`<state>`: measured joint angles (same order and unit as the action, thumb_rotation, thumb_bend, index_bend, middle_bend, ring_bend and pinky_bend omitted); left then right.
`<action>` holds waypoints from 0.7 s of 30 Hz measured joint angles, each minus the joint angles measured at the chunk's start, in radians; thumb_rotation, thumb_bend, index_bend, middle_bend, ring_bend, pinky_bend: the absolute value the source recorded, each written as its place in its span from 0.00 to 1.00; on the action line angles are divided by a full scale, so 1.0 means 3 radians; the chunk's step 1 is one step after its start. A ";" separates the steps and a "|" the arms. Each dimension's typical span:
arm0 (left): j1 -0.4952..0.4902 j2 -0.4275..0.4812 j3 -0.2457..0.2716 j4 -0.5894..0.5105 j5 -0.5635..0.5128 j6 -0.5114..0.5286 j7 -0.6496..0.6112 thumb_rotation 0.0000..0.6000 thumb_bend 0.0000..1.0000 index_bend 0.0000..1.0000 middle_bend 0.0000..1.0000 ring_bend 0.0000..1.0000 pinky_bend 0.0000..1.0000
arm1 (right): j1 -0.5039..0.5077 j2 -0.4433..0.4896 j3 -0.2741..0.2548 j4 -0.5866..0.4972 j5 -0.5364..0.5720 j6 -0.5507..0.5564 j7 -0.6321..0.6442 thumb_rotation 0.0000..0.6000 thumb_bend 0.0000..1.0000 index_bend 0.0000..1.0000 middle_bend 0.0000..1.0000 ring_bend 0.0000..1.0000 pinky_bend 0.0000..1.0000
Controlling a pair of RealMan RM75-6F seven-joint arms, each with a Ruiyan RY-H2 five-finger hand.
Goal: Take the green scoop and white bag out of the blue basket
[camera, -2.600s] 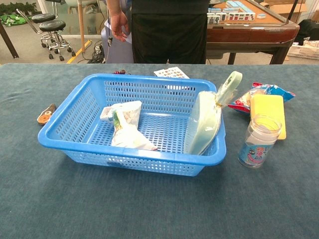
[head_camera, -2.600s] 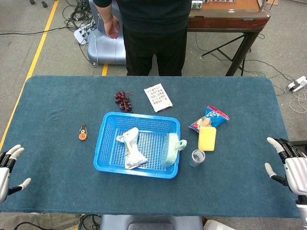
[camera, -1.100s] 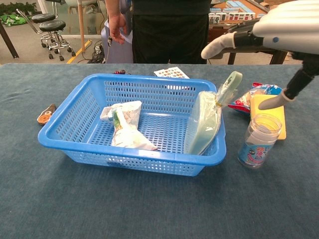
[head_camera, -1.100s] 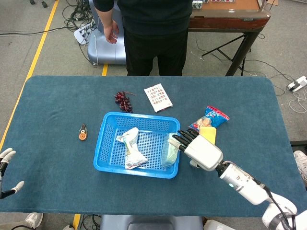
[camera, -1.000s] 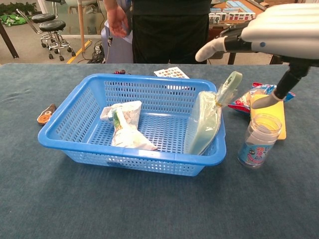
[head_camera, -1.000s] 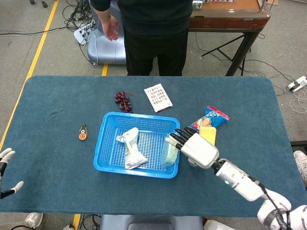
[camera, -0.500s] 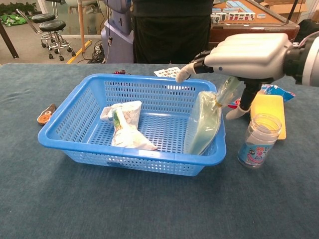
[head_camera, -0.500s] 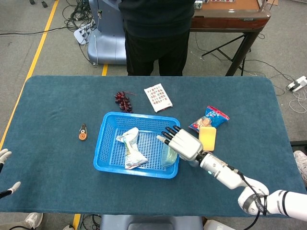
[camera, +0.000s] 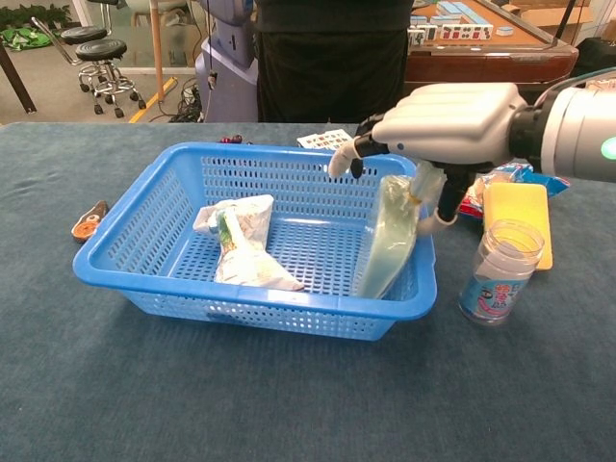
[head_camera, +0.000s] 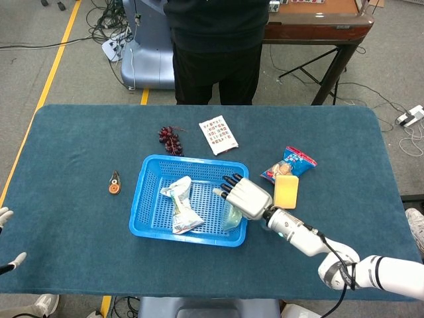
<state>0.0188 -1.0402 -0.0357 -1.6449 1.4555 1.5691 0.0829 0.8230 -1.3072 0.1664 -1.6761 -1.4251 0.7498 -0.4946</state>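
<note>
Fingers (camera: pixel 345 154) spread and holding nothing, your right hand (camera: pixel 448 120) hovers over the scoop (camera: pixel 390 241) at the basket's (camera: pixel 144 231) 3 o'clock wall; lower, then close on its handle.

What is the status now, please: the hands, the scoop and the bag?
Right hand over green scoop, fingers spread, grasp unclear. Left hand open at table edge. White bag lies in blue basket. Jar close beside basket.
</note>
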 measured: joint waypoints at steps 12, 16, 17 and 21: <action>0.0008 -0.0017 0.0001 0.0039 -0.0012 -0.0015 -0.0023 1.00 0.15 0.19 0.14 0.15 0.16 | 0.0134 -0.0081 -0.0059 0.0053 0.0068 -0.0003 -0.0008 1.00 0.21 0.35 0.40 0.36 0.40; 0.0015 -0.0018 -0.0002 0.0054 -0.0019 -0.0012 -0.0037 1.00 0.15 0.19 0.14 0.15 0.16 | 0.0152 -0.0092 -0.0061 0.0069 0.0077 0.0025 0.0027 1.00 0.23 0.50 0.51 0.47 0.52; 0.0015 -0.0019 -0.0001 0.0057 -0.0016 -0.0013 -0.0040 1.00 0.15 0.19 0.14 0.15 0.16 | 0.0156 -0.0092 -0.0056 0.0074 0.0079 0.0042 0.0050 1.00 0.24 0.52 0.52 0.48 0.54; 0.0018 -0.0019 -0.0003 0.0061 -0.0016 -0.0011 -0.0044 1.00 0.15 0.19 0.14 0.15 0.16 | 0.0155 -0.0074 -0.0025 0.0077 0.0069 0.0140 0.0123 1.00 0.25 0.55 0.54 0.51 0.56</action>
<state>0.0243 -1.0460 -0.0365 -1.6265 1.4507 1.5658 0.0696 0.8696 -1.3294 0.1590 -1.6530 -1.4042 0.7920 -0.4576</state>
